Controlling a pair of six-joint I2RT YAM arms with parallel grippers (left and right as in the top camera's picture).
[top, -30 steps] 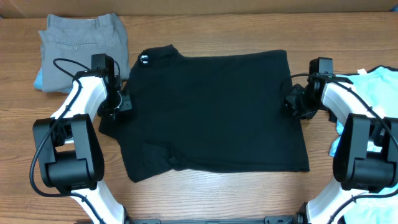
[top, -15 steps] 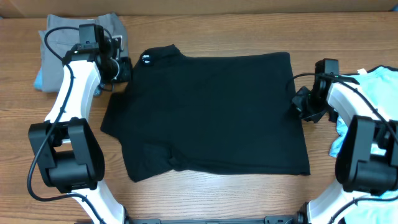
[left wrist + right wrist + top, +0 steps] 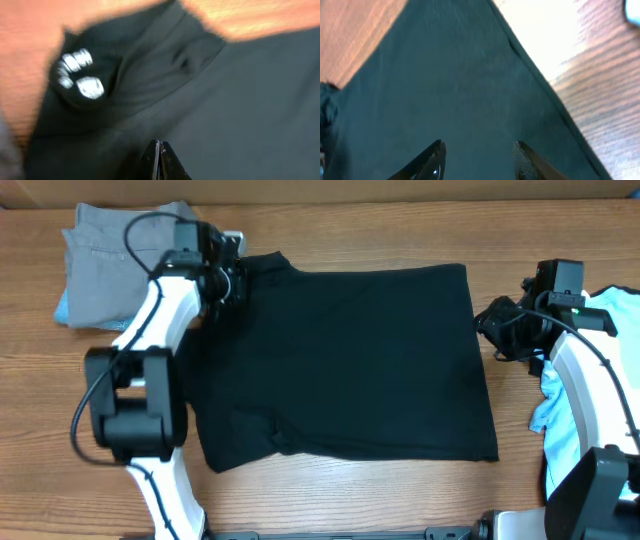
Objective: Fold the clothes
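The black T-shirt lies spread flat on the wooden table, collar at the far left. Its white neck label shows in the left wrist view. My left gripper is over the collar, and its jaws are pressed shut above the black fabric with nothing seen between them. My right gripper is just off the shirt's far right hem. Its jaws are open and empty over the black cloth. A light blue T-shirt lies at the right edge, partly under my right arm.
Folded grey trousers lie at the far left corner, with a bit of light blue cloth under them. Bare wooden table runs along the front. A wall edge borders the far side.
My left arm swung from the shirt's left sleeve up and right to the collar. My right arm drew back to the right, off the shirt's hem. The shirt lies as before.
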